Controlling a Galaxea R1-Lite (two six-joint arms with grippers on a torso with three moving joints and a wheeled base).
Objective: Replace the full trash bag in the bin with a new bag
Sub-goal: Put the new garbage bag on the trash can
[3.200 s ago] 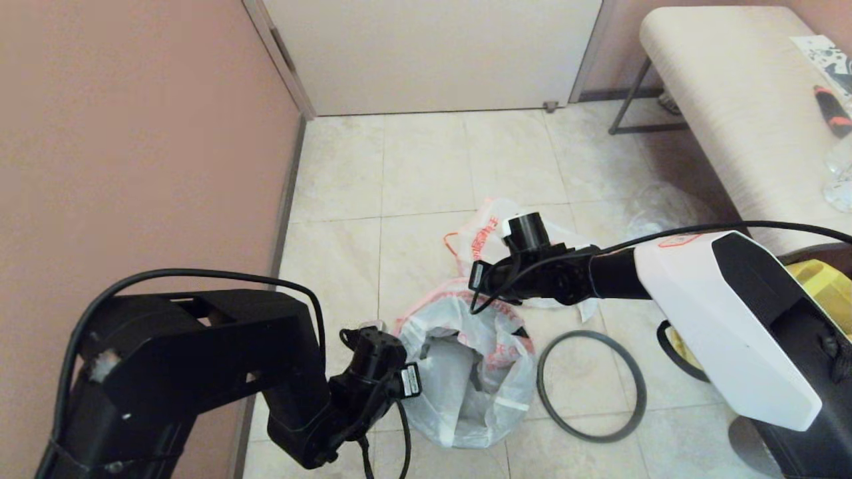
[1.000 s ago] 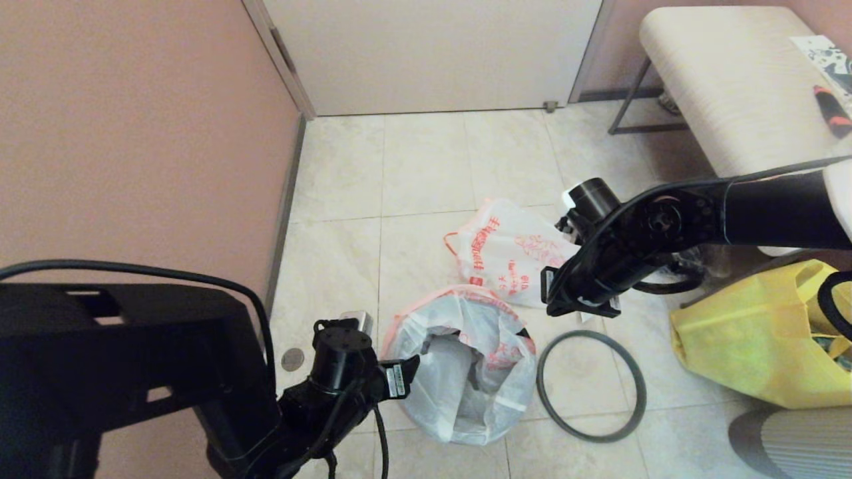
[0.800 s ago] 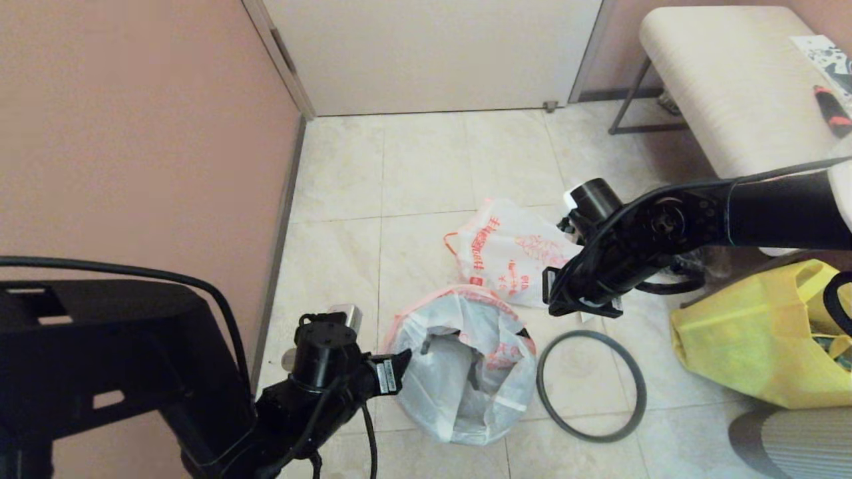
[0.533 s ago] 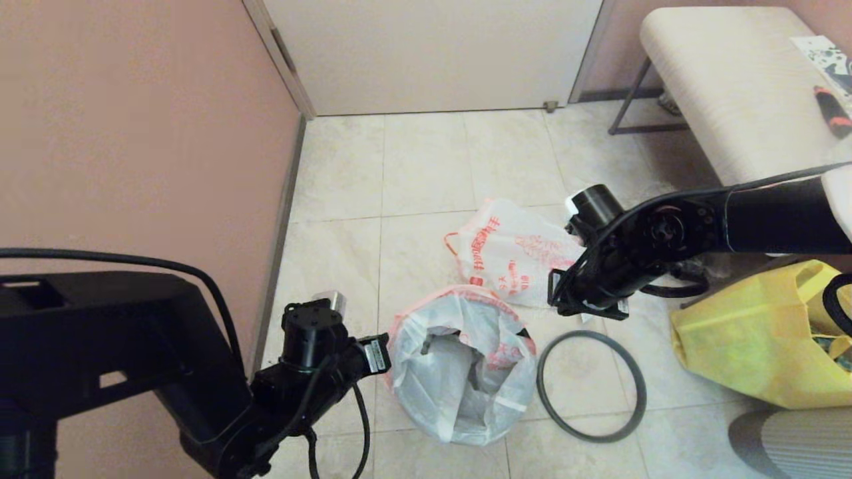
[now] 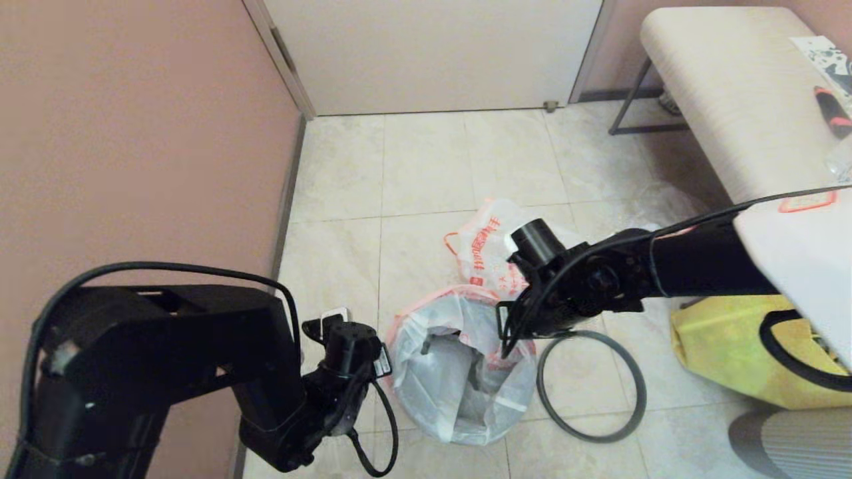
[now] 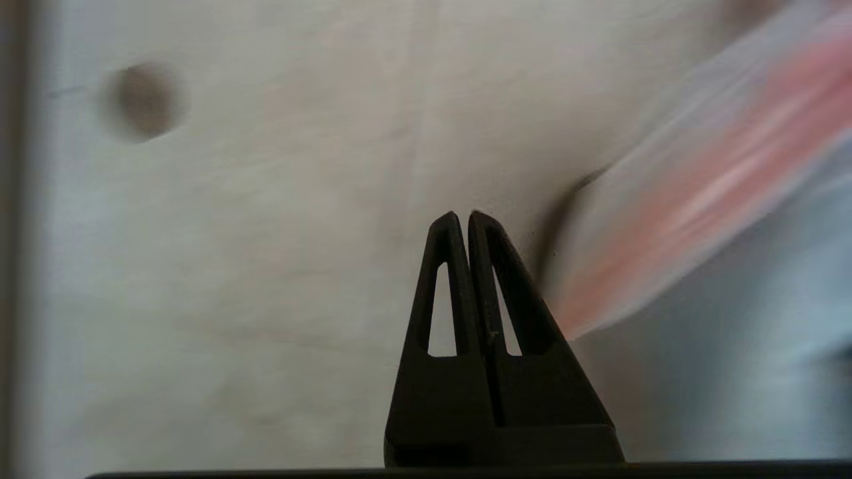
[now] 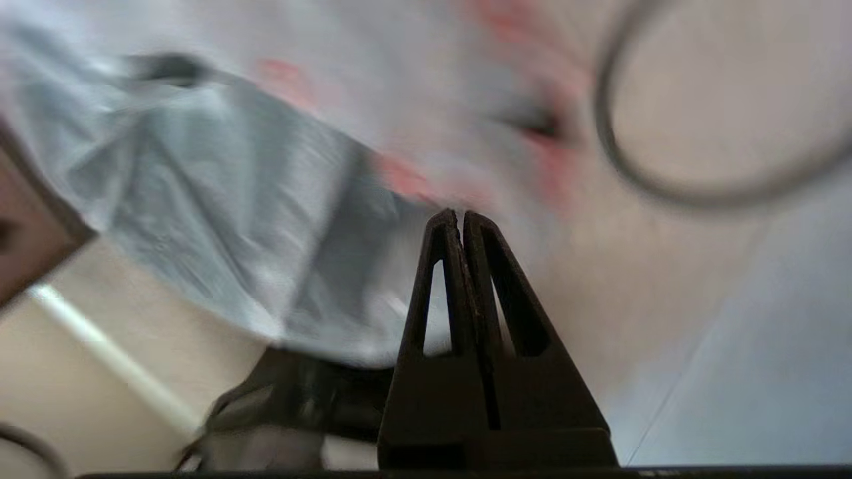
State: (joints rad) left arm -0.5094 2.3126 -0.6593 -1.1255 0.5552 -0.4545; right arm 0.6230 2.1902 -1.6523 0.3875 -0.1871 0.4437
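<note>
The new bag, milky white with a pink-orange edge, is draped open over the bin, whose black sides are almost wholly hidden under it. The grey hoop lies flat on the floor just right of it. Behind them lies a flat plastic bag with red print. My right gripper hangs shut at the bag's right rim with nothing between its fingers; in the right wrist view its tips meet over the pink edge. My left gripper is shut and empty, pointing down at the floor beside the new bag.
A yellow tote stands on the floor at the right. A padded bench stands at the back right, with a clear bag under it. The pink wall runs close on the left. A round floor drain lies near the left gripper.
My right arm swung left and up, from beside the printed bag to the new bag's right rim. My left arm drew back leftward, then turned its gripper down beside the bag's left side.
</note>
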